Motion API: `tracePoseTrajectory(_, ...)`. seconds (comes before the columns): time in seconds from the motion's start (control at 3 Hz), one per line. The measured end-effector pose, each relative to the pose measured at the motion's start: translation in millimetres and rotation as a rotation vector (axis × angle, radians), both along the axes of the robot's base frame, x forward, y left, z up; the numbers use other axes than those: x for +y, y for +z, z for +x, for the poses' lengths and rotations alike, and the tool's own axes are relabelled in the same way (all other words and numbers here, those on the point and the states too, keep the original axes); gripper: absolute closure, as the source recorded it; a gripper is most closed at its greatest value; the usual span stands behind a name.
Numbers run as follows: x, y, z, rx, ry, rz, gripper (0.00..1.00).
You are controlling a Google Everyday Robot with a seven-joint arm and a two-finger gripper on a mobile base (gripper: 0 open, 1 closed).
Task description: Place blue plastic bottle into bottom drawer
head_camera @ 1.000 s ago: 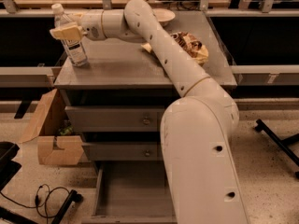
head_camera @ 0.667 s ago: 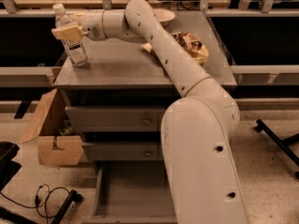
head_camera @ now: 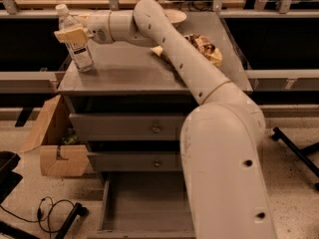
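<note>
Closest to us, the robot's fat cream arm fills the lower right of the frame. Just left of it at the bottom centre, the bottom drawer is pulled open. We see a plain grey floor and low side walls, and the arm covers its right part.

In the lower left corner a black cable loops on the speckled floor. A bit above it, an open cardboard box sits right beside the cabinet's left side.

Above the open drawer are the two shut drawer fronts. The lower front and the upper front each have a small round knob in the middle.

Then comes the grey cabinet top. The arm stretches diagonally across it toward the upper left of the frame.

Up there the gripper is on the blue plastic bottle, which is at the top's left front corner, nowhere near the drawer. The fingers are pinching the bottle around its upper half, and one tan pad lies flat across the front of it. The bottle leans a little to the left, white cap up. We honestly can't tell if its base is touching the top or just off it.

In the upper right part of the top, a crumpled chip bag lies just past the arm, well apart from the bottle. Farthest back, a pale round dish peeks out behind the arm.
</note>
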State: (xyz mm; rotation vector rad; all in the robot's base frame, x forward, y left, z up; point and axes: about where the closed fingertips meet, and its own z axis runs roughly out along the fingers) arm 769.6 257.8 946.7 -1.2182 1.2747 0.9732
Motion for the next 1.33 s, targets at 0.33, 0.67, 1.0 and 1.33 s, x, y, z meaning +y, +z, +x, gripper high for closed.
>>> tracePoseTrajectory(0.33,-31.7,50.3,-23.9,-0.084,-0.085,0.055,1.00)
tracePoseTrajectory(0.67,-68.7,112.2,-67.9,-0.183,-0.190,0.134,1.00)
tracePoseTrajectory(1.0,-93.2,120.5,-101.5,-0.221,-0.293,0.184,1.00)
tracePoseTrajectory(1.33,-115.1,94.3,-126.1,-0.148,-0.404,0.222,1.00)
